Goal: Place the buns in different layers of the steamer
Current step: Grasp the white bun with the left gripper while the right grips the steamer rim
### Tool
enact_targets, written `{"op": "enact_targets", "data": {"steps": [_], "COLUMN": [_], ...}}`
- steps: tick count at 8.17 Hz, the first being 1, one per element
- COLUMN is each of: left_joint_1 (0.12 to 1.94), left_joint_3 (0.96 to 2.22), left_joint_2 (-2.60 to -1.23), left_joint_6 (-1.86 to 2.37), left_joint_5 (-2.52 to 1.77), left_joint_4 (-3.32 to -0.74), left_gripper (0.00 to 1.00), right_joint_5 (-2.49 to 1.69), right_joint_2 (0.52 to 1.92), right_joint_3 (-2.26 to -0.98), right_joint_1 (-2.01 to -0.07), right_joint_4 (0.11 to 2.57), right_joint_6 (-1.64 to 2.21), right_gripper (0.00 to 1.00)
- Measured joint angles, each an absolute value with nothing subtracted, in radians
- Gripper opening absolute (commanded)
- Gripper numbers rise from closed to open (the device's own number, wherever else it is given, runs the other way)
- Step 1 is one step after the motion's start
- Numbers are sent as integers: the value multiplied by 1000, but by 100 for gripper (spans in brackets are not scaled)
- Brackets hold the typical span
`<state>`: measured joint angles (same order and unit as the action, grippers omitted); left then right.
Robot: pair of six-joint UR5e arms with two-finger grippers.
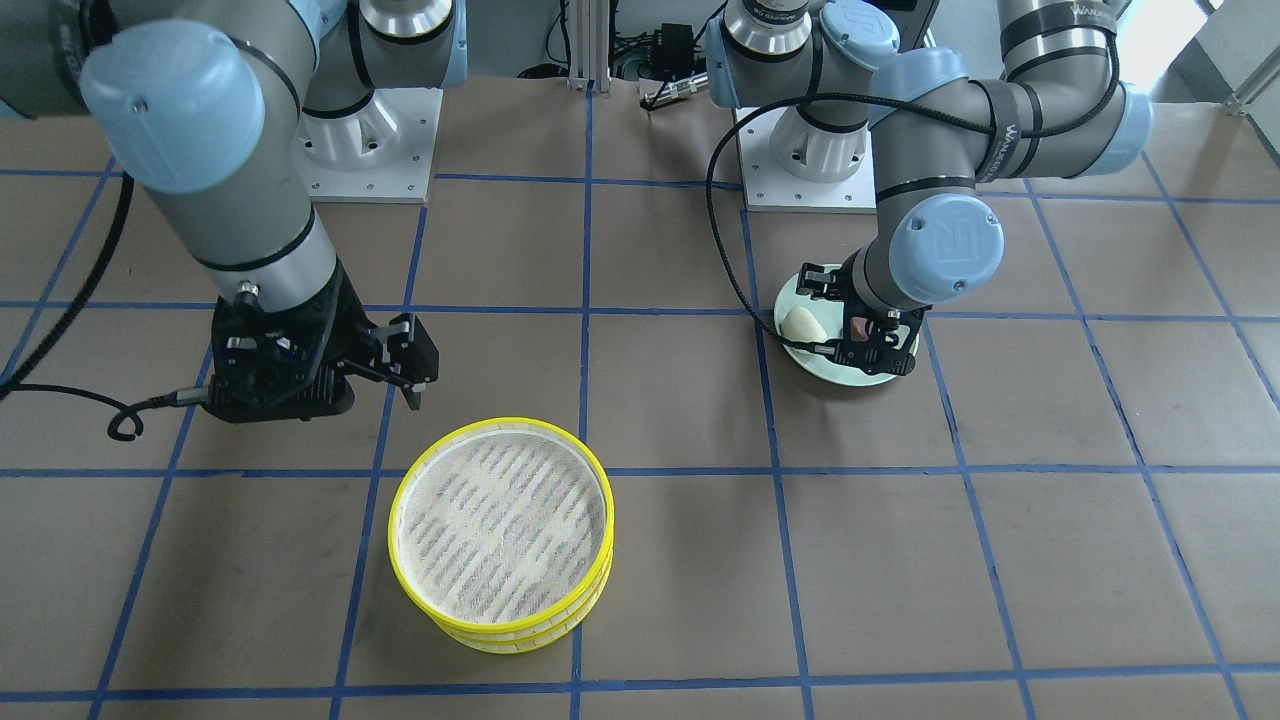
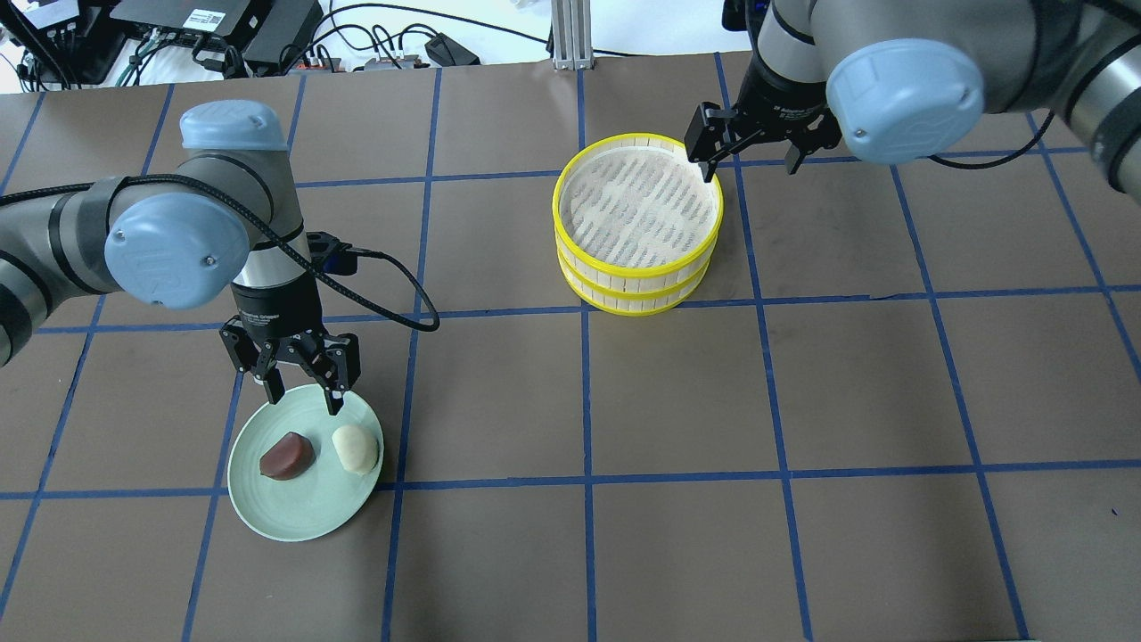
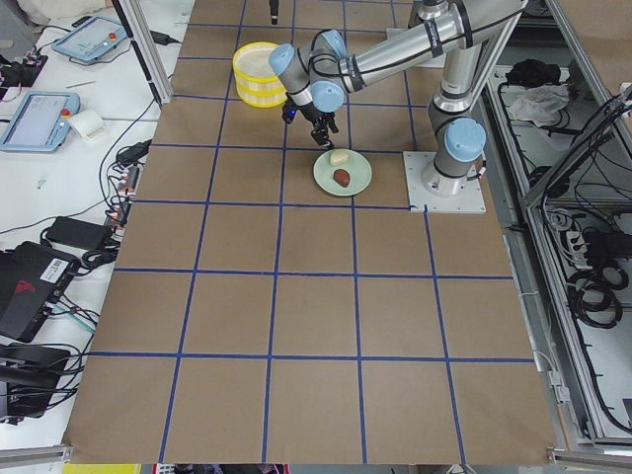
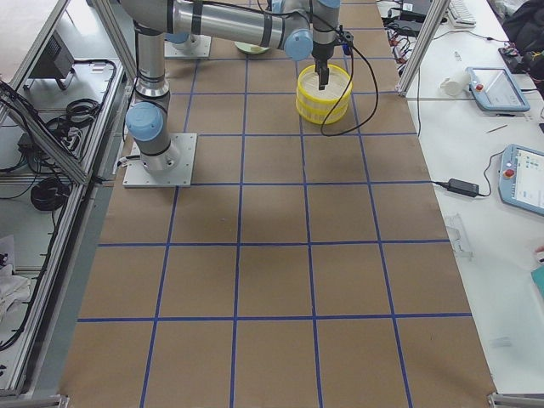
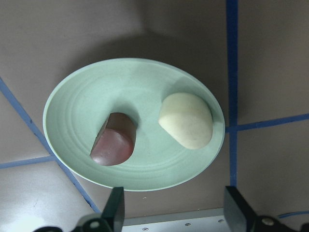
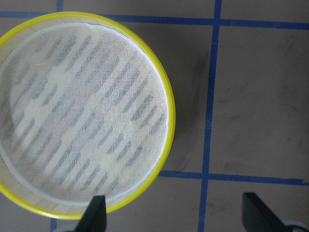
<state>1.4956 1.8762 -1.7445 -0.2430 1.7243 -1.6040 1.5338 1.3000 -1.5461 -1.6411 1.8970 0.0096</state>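
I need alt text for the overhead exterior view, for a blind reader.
The left gripper, open, hovers over a pale green plate holding a reddish-brown bun and a cream-white bun. The right gripper, open, hangs near the rim of two stacked yellow steamer trays.

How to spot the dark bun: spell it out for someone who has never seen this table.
Find the pale green plate on the brown table, just below the left gripper and well apart from the yellow-rimmed steamer. Two small buns lie side by side on it, not touching. Take the dark reddish-brown bun; its neighbour, the cream-white bun, is pale.
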Motion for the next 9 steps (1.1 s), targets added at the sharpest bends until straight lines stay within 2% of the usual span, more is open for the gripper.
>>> {"op": "enact_targets", "data": {"steps": [6,8,9], "left_joint_1": [1496,1496,1496], "left_joint_3": [1883,1896,1907], "left_joint_2": [-1846,-1859,-1863], "left_joint_6": [-245,-244,-244], "left_joint_5": [1707,1705,1700], "left_joint_4": [-1524,-1518,-1508], "left_gripper": [75,75,75], "right_joint_5": [1534,1535,1535], "right_joint_2": [1104,1084,1081], "right_joint_3": [-1548,-1551,-1552], "right_joint_1": [-1641,-1641,-1641], "right_joint_4": [2100,2115,2119], "right_joint_6": [75,85,88], "right_gripper": [100,64,53]}}
